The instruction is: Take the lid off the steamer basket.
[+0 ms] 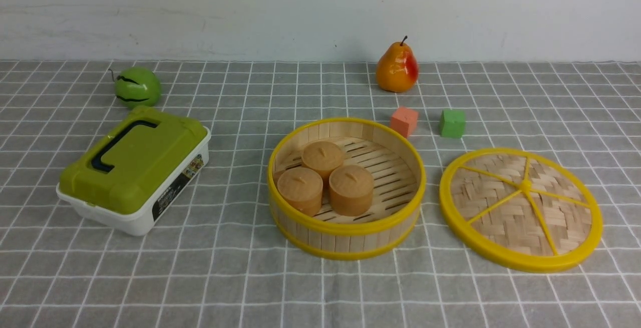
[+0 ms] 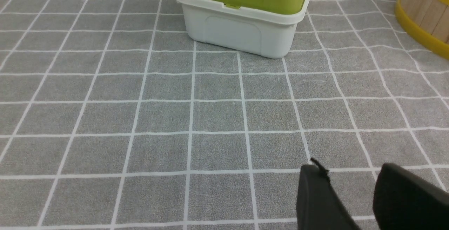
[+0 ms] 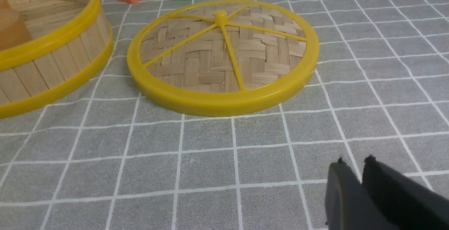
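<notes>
The steamer basket (image 1: 345, 229) stands uncovered at the middle of the checked cloth, with three round brown buns (image 1: 323, 157) inside. The lid (image 1: 501, 213) lies flat on the cloth to its right, apart from it. Neither gripper shows in the front view. In the right wrist view the lid (image 3: 224, 54) lies ahead of my right gripper (image 3: 354, 161), beside the basket wall (image 3: 52, 65). That gripper's jaws stand a narrow gap apart, empty and well clear of the lid. My left gripper (image 2: 350, 168) is open and empty over bare cloth, with the basket's edge (image 2: 424, 15) far off.
A white box with an olive-green lid (image 1: 132, 168) sits left of the basket and ahead of the left gripper (image 2: 242, 30). A green round fruit (image 1: 136, 86), a pear (image 1: 397, 67), an orange cube (image 1: 403, 121) and a green cube (image 1: 452, 123) stand behind.
</notes>
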Motion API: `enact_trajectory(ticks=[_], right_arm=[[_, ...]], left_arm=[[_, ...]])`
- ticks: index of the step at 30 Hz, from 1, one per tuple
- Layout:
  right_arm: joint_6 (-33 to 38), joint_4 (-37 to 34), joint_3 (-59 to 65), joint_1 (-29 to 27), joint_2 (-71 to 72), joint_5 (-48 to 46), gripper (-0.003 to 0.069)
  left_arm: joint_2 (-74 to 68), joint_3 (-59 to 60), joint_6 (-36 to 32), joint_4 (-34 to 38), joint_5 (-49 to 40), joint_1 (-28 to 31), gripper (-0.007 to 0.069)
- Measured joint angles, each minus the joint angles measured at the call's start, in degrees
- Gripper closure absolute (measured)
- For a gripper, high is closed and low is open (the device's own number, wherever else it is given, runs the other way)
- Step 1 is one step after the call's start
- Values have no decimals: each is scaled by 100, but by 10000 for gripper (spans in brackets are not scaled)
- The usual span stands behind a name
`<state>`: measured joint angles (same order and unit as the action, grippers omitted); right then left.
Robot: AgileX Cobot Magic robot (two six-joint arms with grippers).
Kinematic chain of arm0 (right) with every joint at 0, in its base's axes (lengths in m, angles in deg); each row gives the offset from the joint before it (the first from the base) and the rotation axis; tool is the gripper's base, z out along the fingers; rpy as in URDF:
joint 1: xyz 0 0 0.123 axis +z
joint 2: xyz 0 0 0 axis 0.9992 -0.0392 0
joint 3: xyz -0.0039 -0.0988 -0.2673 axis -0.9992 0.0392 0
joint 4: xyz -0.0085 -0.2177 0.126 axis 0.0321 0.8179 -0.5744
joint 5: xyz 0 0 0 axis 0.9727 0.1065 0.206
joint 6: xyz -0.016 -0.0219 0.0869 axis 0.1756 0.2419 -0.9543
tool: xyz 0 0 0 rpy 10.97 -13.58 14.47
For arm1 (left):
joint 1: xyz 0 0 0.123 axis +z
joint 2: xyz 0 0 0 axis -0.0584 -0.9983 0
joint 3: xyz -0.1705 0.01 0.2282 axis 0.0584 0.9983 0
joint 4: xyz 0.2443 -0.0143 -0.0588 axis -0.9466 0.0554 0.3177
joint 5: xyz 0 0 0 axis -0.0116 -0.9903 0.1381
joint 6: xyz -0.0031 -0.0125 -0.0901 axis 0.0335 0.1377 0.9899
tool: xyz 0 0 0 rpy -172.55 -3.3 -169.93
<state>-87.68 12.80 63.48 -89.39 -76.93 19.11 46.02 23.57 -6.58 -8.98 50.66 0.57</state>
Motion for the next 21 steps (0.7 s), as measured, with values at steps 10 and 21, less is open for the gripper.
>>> enact_trajectory(ticks=[10,21], right_arm=[[11,0,0,0,0,0,582],[16,0,0,0,0,0,573]], left_arm=[[0,0,0,0,0,0,386],[0,0,0,0,0,0,386]])
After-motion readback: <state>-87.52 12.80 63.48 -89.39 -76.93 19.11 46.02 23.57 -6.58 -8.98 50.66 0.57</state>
